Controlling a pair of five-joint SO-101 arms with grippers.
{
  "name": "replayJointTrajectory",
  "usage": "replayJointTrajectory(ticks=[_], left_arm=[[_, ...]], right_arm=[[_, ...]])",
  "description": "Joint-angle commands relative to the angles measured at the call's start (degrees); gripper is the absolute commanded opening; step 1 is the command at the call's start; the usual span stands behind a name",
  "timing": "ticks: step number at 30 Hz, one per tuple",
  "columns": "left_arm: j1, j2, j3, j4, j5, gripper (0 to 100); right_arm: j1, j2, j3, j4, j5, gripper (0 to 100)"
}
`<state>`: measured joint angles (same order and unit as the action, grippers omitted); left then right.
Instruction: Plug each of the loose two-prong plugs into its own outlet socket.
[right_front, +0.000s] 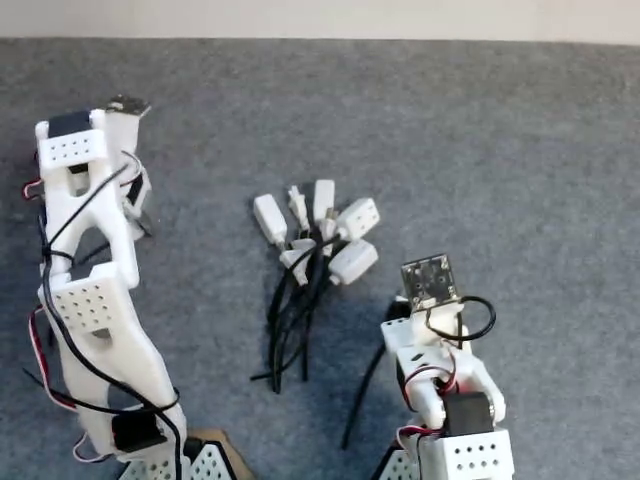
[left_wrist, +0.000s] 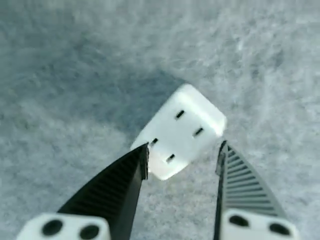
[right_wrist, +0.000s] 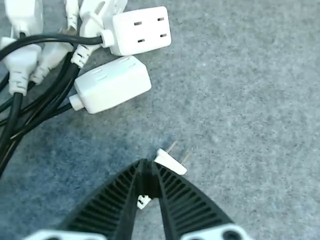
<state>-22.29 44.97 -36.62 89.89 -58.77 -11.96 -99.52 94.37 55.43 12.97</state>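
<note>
Your right tool (right_wrist: 148, 169) is shut and empty. A plug lies just past its fingers, near the socket pile (right_wrist: 112, 85) on the worktop (right_wrist: 250, 100). Your left tool (left_wrist: 183, 146) is part open at a socket block (left_wrist: 180, 125), whose back is hidden.

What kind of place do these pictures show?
Probably a robot test bench rather than a home: a white left arm and right arm stand on a grey carpeted table, with a bundle of corded plugs and sockets laid between them.
</note>
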Motion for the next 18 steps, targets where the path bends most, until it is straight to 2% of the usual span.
replayJointTrajectory(ticks=[1,6,14,16,18], left_arm=[[1.63,2.86,-0.75,-3.78,-0.88,23],[1.27,5.58,-0.75,-4.04,-4.04,23],[1.01,6.11,-0.57,-3.96,-4.22,22],[1.89,5.85,-0.66,-1.49,-4.4,15],[3.56,5.76,-0.75,2.02,-4.4,3]], right_arm=[[-0.4,-0.66,0.92,-1.8,0.7,0.6],[-0.4,-0.66,0.92,-1.8,0.7,0.6],[-0.4,-0.66,0.92,-1.8,0.7,0.6],[-0.4,-0.66,0.92,-1.89,0.7,0.6],[-0.4,-0.66,0.92,-1.89,0.7,0.6]])
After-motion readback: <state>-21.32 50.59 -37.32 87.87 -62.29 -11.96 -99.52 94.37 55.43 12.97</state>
